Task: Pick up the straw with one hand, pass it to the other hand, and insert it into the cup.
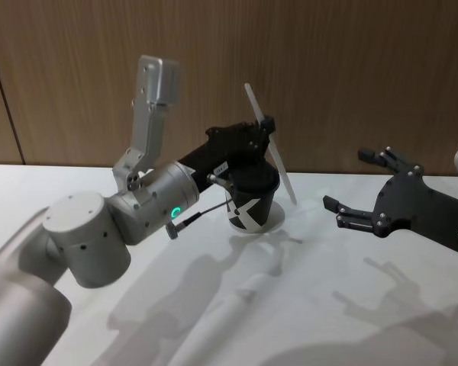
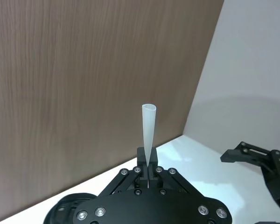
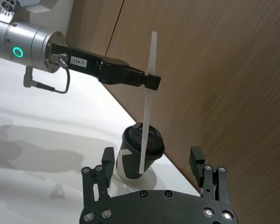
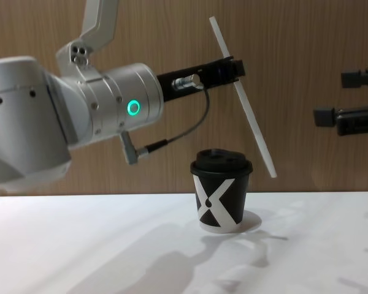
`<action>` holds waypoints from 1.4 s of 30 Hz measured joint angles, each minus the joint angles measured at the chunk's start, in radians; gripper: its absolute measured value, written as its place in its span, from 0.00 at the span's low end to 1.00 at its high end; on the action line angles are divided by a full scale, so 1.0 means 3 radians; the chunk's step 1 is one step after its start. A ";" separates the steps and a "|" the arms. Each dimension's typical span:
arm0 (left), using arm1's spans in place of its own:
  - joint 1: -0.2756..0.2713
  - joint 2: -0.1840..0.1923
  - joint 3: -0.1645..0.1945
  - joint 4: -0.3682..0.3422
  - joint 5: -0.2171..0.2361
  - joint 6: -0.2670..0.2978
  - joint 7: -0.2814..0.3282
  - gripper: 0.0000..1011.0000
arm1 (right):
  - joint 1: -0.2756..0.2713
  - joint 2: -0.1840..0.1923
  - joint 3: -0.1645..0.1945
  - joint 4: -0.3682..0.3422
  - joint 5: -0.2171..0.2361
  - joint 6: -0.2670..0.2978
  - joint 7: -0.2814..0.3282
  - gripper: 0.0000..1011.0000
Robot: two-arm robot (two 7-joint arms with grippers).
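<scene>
Left gripper (image 4: pixel 236 67) pinches the tilted straw (image 4: pixel 256 131) near the cup (image 4: pixel 219 199) — right gripper (image 1: pixel 347 183) spread.

One straw (image 4: pixel 252 122), one cup (image 4: pixel 219 202) (lidded) — two end effectors (image 1: pixel 269 126) (image 1: pixel 347 179)

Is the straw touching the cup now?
Apart. The chest view shows wall between the straw and the cup. The left gripper holds the straw.

Bright, even light casts soft shadows on the table (image 1: pixel 366 259).
</scene>
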 joint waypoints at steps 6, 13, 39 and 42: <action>-0.0104 0.0078 0.0049 -0.0112 0.0154 0.0211 0.0118 0.01 | 0.0000 0.0000 0.0000 0.0000 0.0000 0.0000 0.0000 0.99; -0.0277 0.0152 0.0117 -0.0219 0.0334 0.0471 0.0233 0.01 | 0.0000 0.0000 0.0000 0.0000 0.0000 0.0000 0.0000 0.99; -0.0535 0.0154 0.0169 -0.0211 0.0647 0.0735 0.0410 0.01 | 0.0000 0.0000 0.0000 0.0000 0.0000 0.0000 0.0000 0.99; -0.0543 0.0143 0.0166 -0.0190 0.0653 0.0738 0.0400 0.01 | 0.0000 0.0000 0.0000 0.0000 0.0000 0.0000 0.0000 0.99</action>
